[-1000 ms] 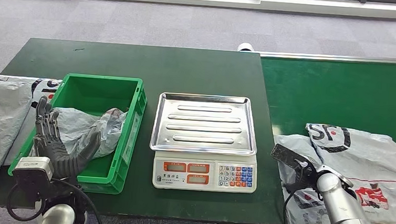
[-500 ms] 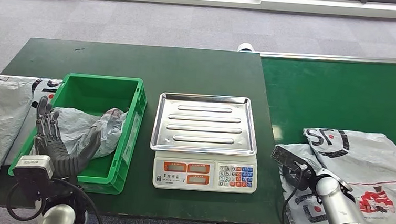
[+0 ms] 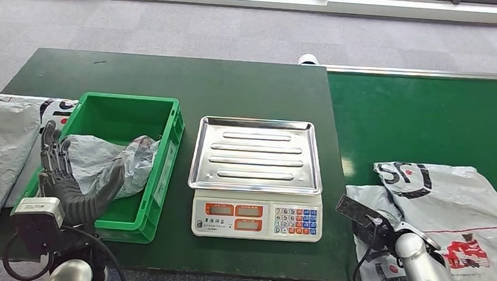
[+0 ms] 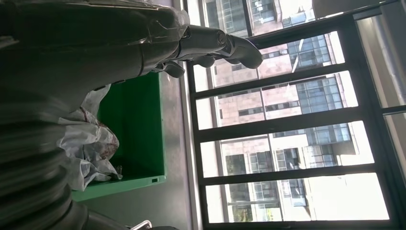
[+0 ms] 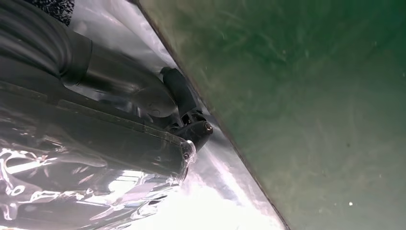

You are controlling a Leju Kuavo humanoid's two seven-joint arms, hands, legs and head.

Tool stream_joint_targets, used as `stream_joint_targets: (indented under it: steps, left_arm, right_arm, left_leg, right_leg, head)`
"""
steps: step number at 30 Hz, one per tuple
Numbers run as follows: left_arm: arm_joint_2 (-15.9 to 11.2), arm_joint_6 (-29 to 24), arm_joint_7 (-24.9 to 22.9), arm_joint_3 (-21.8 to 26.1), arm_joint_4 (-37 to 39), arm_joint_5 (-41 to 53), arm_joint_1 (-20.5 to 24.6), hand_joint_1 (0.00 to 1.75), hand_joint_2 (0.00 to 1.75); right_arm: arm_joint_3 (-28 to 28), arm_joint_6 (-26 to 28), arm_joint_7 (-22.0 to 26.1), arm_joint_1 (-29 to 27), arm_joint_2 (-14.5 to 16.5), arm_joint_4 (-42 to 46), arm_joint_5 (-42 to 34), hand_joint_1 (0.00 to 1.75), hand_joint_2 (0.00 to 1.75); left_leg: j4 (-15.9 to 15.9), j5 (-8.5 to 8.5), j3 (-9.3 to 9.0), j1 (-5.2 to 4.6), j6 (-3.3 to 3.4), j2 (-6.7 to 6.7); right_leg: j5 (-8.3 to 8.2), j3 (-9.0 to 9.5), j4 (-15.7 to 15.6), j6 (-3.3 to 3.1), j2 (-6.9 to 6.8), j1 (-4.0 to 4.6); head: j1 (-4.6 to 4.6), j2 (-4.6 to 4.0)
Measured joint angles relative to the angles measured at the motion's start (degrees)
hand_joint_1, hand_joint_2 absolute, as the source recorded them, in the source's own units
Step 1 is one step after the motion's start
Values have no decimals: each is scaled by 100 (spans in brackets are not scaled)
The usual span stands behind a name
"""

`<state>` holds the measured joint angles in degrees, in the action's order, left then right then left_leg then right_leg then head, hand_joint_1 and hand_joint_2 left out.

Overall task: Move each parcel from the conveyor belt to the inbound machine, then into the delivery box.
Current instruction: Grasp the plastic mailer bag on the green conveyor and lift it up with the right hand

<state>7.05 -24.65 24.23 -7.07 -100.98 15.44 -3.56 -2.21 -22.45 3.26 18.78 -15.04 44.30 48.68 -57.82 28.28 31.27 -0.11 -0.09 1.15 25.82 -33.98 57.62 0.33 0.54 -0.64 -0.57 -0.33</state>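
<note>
Parcels of crinkled grey plastic film lie on the green conveyor belt [image 3: 426,120], the nearest parcel [image 3: 382,272] glossy and creased under the right hand [image 3: 375,227], whose grasp I cannot tell. Ahead of the left hand [image 3: 64,180], fingers spread and holding nothing, a crumpled parcel [image 3: 109,160] slumps in the rigid green box [image 3: 166,148]. Between the hands sits the ribbed steel scale [image 3: 258,156], with bare dark table [image 3: 191,77] beyond.

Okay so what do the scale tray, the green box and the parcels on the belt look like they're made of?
Scale tray: shiny ribbed metal, probably stainless steel. Green box: rigid moulded plastic, matte. Parcels: thin grey plastic mailer film, crinkled and glossy.
</note>
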Motion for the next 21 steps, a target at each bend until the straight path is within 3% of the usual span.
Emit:
stream_joint_targets:
  steps: [10, 11, 14, 15, 17, 21]
  left_arm:
    - [55, -48, -14, 90, -324, 79, -254, 0, 175]
    - [59, -53, -14, 94, -343, 83, -267, 0, 175]
    - [99, -100, -14, 146, -443, 114, -370, 0, 175]
    - [124, -115, -14, 172, -508, 127, -435, 0, 175]
    - [184, -122, -14, 209, -655, 151, -570, 0, 175]
    - [270, -121, -17, 241, -824, 195, -725, 0, 175]
  right_arm:
    - [10, 520, -123, -153, 43, 697, 346, 175, 175]
    - [17, 591, -128, -160, 51, 745, 396, 167, 175]
    - [62, 1397, -305, -204, 150, 1047, 970, 36, 175]
    - [96, 1783, -445, -224, 224, 1264, 1286, 0, 175]
    - [197, 2353, -754, -266, 406, 1828, 1860, 0, 175]
    - [460, 2752, -972, -412, 711, 2806, 2314, 0, 175]
  left_leg:
    - [0, 0, 2, 0, 0, -1]
    - [0, 0, 3, 0, 0, -1]
    - [0, 1, 30, 0, 0, -5]
    - [1, 3, 36, 0, 0, -9]
    - [1, 5, 19, 1, 1, -17]
    - [1, 4, 4, 3, 0, -4]
  right_leg:
    - [0, -1, 0, 0, 0, 0]
    - [0, 0, 0, 0, 0, 0]
    - [0, 2, 2, 0, 2, -1]
    - [0, -1, 2, -1, 6, 0]
    - [1, -10, 3, -1, 17, 1]
    - [3, -12, 3, -2, 3, 3]
  head:
    - [0, 0]
    - [0, 0]
    - [0, 0]
    - [0, 1]
    - [0, 1]
    - [0, 0]
